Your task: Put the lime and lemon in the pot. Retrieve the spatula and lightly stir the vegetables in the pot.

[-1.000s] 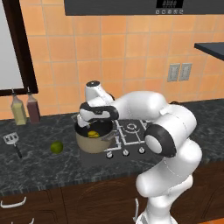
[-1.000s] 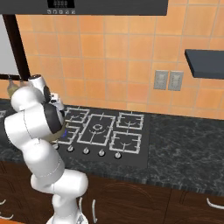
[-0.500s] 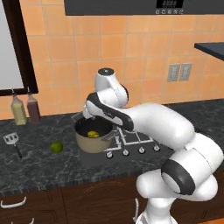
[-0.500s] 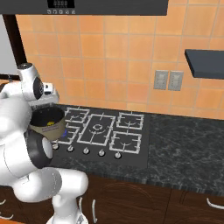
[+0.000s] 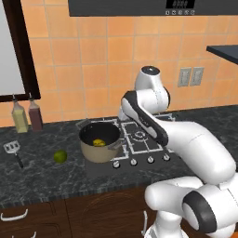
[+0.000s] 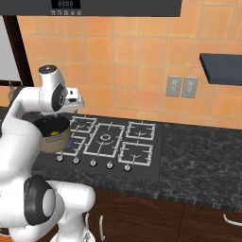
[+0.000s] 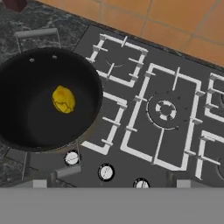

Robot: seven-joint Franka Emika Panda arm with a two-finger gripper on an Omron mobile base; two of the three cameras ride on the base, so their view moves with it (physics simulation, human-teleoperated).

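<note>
The tan pot [image 5: 99, 148] stands on the stove's front left burner, and the yellow lemon [image 5: 98, 142] lies on its black bottom. In the hand view the lemon [image 7: 64, 99] sits in the pot [image 7: 26, 127] at the left. My gripper [image 7: 109, 181] hangs high above the stove, to the right of the pot, open with nothing between its fingers. The green lime [image 5: 60, 156] rests on the dark counter left of the pot. Farther left lies the spatula [image 5: 13, 151], its slotted head toward the wall.
The black stove [image 5: 139, 139] with white grates and a row of knobs fills the counter's middle. Two bottles [image 5: 26, 116] stand against the tiled wall above the spatula. A dark shelf [image 6: 222, 68] juts out at the upper right.
My hand has risen from just over the pot's mouth and swung up and right over the stove. The lemon stays in the pot. The lime and spatula have not moved.
</note>
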